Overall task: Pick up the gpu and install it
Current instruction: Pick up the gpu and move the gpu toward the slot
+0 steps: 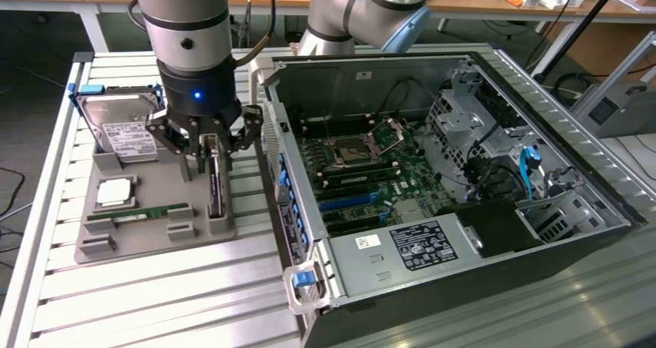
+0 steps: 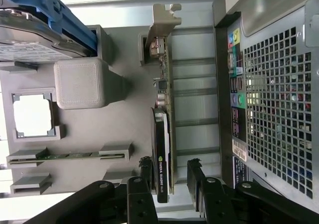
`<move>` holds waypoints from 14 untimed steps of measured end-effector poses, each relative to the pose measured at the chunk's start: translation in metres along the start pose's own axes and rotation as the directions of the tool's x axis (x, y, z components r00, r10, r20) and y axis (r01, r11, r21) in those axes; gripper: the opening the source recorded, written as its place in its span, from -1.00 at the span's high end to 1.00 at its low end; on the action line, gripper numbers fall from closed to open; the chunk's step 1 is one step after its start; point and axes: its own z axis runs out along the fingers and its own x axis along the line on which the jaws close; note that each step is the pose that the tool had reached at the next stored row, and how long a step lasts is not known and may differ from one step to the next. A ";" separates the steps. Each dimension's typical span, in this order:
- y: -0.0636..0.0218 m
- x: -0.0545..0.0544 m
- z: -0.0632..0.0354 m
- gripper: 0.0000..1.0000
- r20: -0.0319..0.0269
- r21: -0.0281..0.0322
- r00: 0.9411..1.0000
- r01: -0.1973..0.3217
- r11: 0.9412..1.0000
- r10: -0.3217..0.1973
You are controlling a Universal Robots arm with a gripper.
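Tool (image 1: 212, 154) wide, straddling the gpu (image 1: 217, 190). Gpu stands on edge in the grey fixture (image 1: 144, 240), along the fixture's side nearest the PC case (image 1: 431, 286).

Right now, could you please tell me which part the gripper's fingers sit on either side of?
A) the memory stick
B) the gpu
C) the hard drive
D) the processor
B: in the wrist view the open gripper has a finger on each side of the gpu, which stands on edge in the grey holder.
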 end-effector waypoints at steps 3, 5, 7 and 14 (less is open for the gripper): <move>0.0000 0.000 0.0005 0.15 0.000 0.002 1.000 0.000 1.000 0.000; 0.0000 0.000 0.0008 0.15 0.000 0.003 1.000 0.000 1.000 0.000; 0.0000 0.000 0.0012 0.15 0.000 0.004 1.000 0.000 1.000 0.000; 0.0001 0.000 0.0026 0.15 0.001 0.007 1.000 0.000 1.000 0.000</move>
